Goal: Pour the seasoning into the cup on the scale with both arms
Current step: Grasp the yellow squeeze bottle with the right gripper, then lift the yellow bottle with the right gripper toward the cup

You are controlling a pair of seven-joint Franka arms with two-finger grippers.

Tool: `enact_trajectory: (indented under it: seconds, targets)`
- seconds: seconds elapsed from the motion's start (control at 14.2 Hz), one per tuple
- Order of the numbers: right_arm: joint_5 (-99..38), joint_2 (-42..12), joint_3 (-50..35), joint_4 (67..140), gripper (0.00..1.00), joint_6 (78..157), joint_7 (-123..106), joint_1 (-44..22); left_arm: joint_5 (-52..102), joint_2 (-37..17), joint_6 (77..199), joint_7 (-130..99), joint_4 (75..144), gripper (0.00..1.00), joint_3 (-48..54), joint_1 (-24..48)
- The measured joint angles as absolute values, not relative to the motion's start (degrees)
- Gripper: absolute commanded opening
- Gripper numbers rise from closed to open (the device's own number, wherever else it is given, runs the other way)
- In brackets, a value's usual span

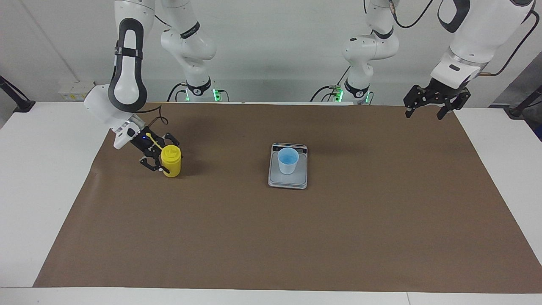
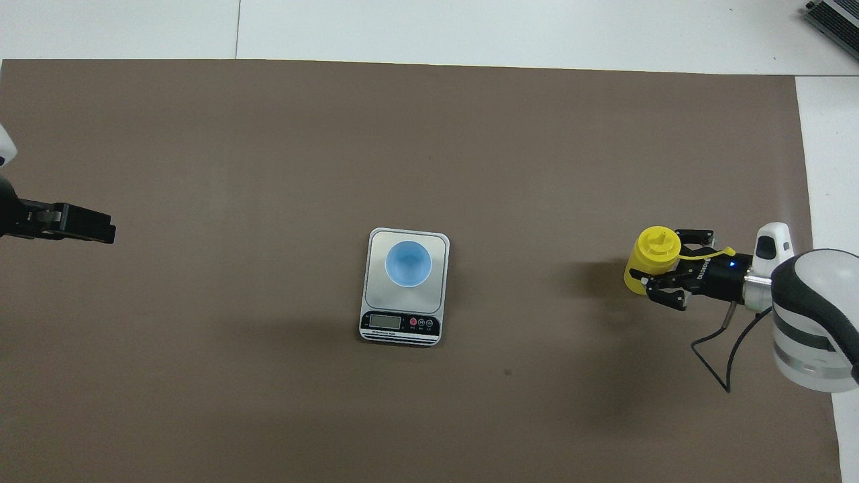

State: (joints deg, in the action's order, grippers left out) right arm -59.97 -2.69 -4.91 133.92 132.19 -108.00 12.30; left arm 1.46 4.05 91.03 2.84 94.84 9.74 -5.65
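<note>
The yellow seasoning bottle [image 1: 171, 162] stands upright on the brown mat toward the right arm's end of the table; it also shows in the overhead view [image 2: 652, 258]. My right gripper [image 1: 163, 153] is low beside it, open, with a finger on each side of the bottle [image 2: 671, 267]. The light blue cup [image 1: 288, 161] stands upright on the silver-grey scale [image 1: 287, 181] at the middle of the mat. In the overhead view the cup [image 2: 408, 264] sits on the scale's platform [image 2: 436, 295]. My left gripper [image 1: 427, 109] hangs open and empty over the mat's edge at the left arm's end [image 2: 107, 233].
The brown mat [image 1: 296, 237] covers most of the white table. The scale's dark display strip [image 2: 401, 323] lies on its edge nearer to the robots. A black cable [image 2: 721, 355] loops from the right wrist over the mat.
</note>
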Motion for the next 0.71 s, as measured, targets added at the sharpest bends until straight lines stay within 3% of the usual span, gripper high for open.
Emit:
enact_trajectory:
  seconds: [0.71]
  targets:
    - [-56.4,-3.1,-5.2,130.3,0.0,146.7,-96.6,-6.6,1.5,4.1,91.0,2.8,94.8,1.0,9.7,-5.7]
